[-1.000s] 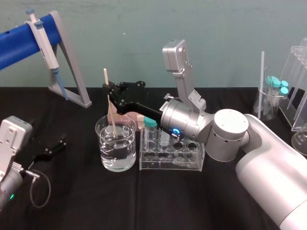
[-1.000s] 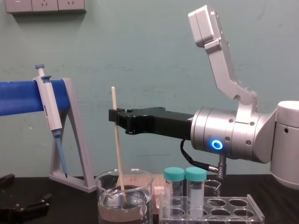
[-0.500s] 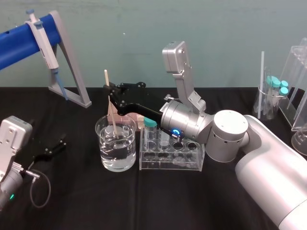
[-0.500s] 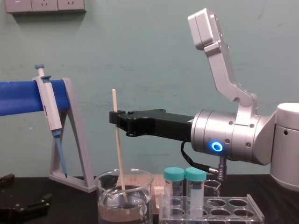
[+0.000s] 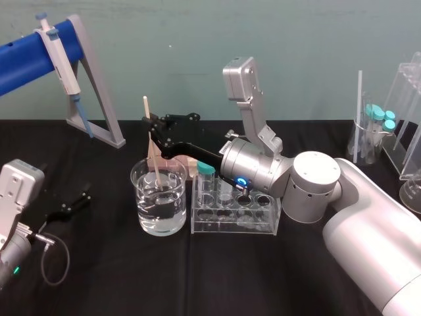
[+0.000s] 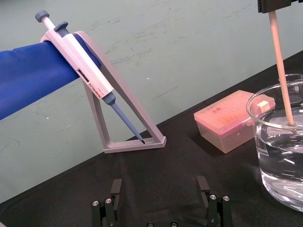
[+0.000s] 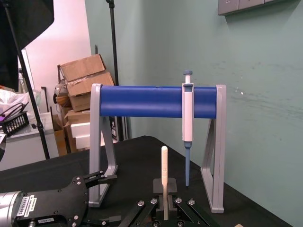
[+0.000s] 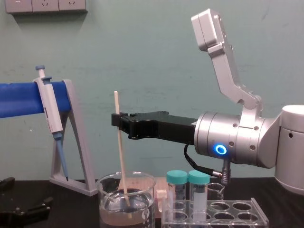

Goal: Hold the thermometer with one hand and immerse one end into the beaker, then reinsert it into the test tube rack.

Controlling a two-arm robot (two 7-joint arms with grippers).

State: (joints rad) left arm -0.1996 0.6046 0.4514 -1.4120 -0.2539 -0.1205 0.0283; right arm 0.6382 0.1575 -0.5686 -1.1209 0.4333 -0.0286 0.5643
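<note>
right end effector: clamped on thermometer | change: sunk slightly (barely) | lower end in beaker liquid | judged: immersion done, test tube rack next | left end effector: parked on bench, fingers spread, empty

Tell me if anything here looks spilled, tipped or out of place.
Nothing stands out. The right gripper holds the thermometer slightly tilted, lower end in the beaker; the test tube rack stands level, no spill shows, and the left gripper idles at left.
</note>
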